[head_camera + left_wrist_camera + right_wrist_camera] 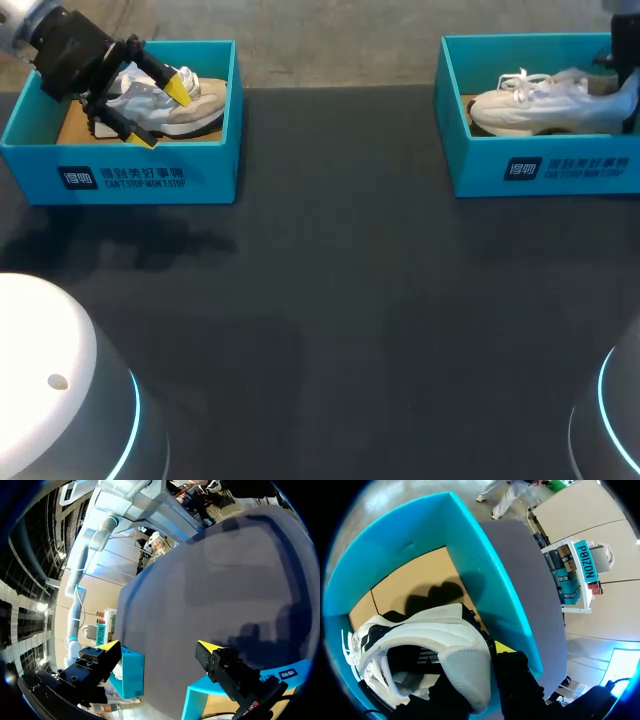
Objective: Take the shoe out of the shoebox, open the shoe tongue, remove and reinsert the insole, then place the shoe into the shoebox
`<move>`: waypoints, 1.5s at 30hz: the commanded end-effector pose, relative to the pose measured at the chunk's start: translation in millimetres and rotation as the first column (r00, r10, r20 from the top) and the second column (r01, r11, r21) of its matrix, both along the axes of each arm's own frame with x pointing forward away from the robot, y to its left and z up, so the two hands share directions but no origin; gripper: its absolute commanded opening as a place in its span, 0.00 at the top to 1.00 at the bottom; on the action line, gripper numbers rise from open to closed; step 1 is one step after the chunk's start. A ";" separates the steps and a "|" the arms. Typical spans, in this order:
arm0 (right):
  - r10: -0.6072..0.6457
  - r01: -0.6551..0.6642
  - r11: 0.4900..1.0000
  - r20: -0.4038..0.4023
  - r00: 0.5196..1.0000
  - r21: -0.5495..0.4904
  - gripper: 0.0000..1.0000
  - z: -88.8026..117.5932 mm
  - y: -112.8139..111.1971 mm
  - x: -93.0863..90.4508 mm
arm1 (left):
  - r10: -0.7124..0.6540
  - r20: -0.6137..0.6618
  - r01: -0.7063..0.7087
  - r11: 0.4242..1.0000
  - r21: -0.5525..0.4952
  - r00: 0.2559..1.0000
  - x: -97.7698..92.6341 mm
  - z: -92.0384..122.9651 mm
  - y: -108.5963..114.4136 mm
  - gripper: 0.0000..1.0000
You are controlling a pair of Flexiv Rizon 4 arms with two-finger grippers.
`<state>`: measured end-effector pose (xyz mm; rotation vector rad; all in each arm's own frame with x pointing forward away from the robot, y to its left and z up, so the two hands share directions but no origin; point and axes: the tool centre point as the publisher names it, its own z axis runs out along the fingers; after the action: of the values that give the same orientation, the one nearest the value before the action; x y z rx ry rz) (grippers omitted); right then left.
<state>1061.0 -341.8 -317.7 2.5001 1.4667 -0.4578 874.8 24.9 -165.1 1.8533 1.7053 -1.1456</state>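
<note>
The left tool hangs over the left shoebox with its two yellow tips well apart, above the grey-beige shoe that lies inside. Across the dark surface, the white shoe lies on its sole in the right shoebox. The right tool sits at that shoe's heel, partly hidden by it. Whether it is clamped there I cannot tell.

Robot lab, dark test table
</note>
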 end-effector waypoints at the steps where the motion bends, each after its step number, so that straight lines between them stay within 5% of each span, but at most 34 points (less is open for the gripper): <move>1: -0.002 0.002 1.000 -0.013 1.000 0.001 1.00 -6.1 -0.7 7.6 | -0.001 0.001 0.001 1.000 0.001 1.000 0.3 -0.1 -0.2 0.00; 20: -0.004 0.004 1.000 -0.023 1.000 0.003 1.00 -9.7 -4.2 7.7 | -0.001 0.001 0.001 1.000 0.001 1.000 0.3 -0.1 -0.2 0.00; 45: 0.064 -0.065 0.998 0.065 0.996 0.002 1.00 29.7 5.9 7.5 | -0.001 0.001 0.001 1.000 0.001 1.000 0.3 -0.1 -0.2 0.00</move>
<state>1076.1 -336.2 -294.0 2.4467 1.5197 -0.3790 874.8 24.9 -165.1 1.8534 1.7053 -1.1456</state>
